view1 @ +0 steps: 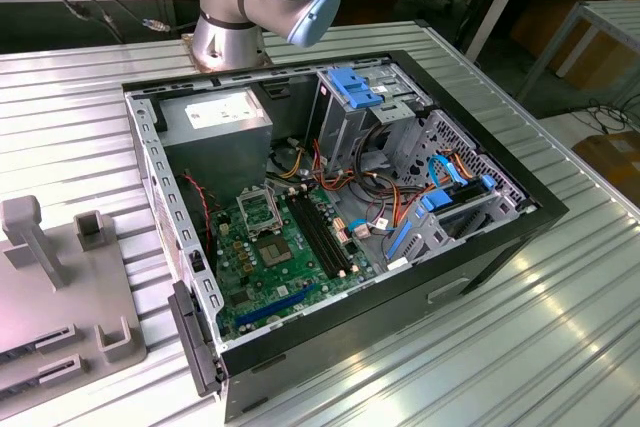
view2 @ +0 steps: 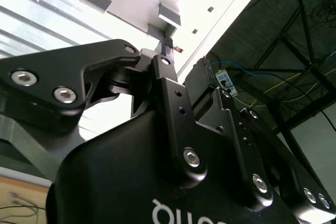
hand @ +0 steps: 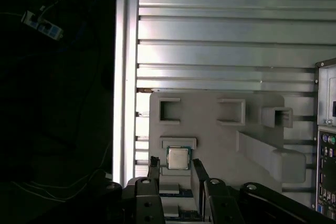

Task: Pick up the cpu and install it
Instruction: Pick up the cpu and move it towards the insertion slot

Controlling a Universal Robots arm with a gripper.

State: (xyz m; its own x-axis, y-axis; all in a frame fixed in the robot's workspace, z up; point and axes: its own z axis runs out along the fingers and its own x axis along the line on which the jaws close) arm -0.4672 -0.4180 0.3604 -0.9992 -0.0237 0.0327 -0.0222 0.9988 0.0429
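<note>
- The cpu [hand: 178,158] lies flat in a shallow pocket of the grey fixture [hand: 210,135], which sits on the ribbed table [hand: 210,30].
- I judge it light, stiff and fragile, with a slick metal top. I'd pinch two opposite edges, never the faces.
- My gripper [hand: 175,163] hangs over it with its fingers [hand: 154,169] partly open and nothing between them but the chip below.
- The socket [view1: 258,209] sits on the green board [view1: 290,277] inside the open case, well apart from the fixture.
</note>
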